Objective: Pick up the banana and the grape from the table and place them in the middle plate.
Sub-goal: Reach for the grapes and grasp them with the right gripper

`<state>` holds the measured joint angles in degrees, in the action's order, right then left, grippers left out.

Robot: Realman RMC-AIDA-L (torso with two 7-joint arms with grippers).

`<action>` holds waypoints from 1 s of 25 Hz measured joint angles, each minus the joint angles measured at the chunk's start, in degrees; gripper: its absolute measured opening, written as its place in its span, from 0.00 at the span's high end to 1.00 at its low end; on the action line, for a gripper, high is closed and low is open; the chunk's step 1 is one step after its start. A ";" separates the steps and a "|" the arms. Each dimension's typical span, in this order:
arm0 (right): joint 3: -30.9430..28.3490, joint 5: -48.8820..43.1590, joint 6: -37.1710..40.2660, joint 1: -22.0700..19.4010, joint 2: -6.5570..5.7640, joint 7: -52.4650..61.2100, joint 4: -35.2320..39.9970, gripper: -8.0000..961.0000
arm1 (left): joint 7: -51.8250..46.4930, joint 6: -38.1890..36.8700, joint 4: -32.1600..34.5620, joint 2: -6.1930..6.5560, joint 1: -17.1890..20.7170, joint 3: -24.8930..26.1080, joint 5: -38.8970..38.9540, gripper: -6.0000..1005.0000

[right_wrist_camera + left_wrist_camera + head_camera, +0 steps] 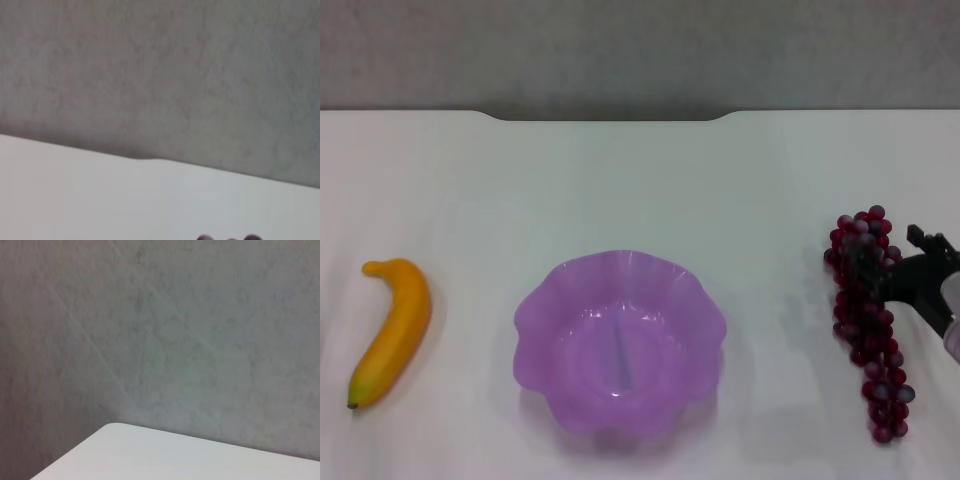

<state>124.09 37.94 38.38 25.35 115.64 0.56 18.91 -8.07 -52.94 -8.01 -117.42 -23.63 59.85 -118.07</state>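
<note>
The head view looks forward and down from above the table's [640,180] near edge, taking in the middle of its width up to the notched far edge and the grey wall [640,50] behind. The left wrist view sits low, facing the wall [175,330] past a rounded table corner [112,426]. The right wrist view, also low, faces the wall across the far edge [145,159]; both wrist views share wall and tabletop with the head view.
</note>
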 joint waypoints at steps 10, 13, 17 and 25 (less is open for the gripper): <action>2.88 0.03 -4.45 -0.29 0.07 -0.15 -0.63 0.17 | -0.01 0.03 0.26 0.00 0.12 0.00 -0.06 0.14; 3.34 0.01 -4.67 -0.30 0.12 -0.15 -0.72 0.18 | -0.01 0.04 0.28 0.00 0.14 -0.02 -0.08 0.14; 5.16 -0.04 -6.30 -0.30 0.12 -0.15 -0.72 0.20 | 0.00 0.06 0.35 0.00 0.16 -0.06 -0.15 0.14; 6.40 -0.15 -7.93 -0.30 0.04 -0.02 -1.66 0.22 | 0.05 0.05 0.37 0.00 0.16 -0.09 -0.16 0.14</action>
<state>130.49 37.79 30.45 25.05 115.68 0.55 17.26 -8.02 -52.90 -7.64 -117.42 -23.47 59.76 -118.23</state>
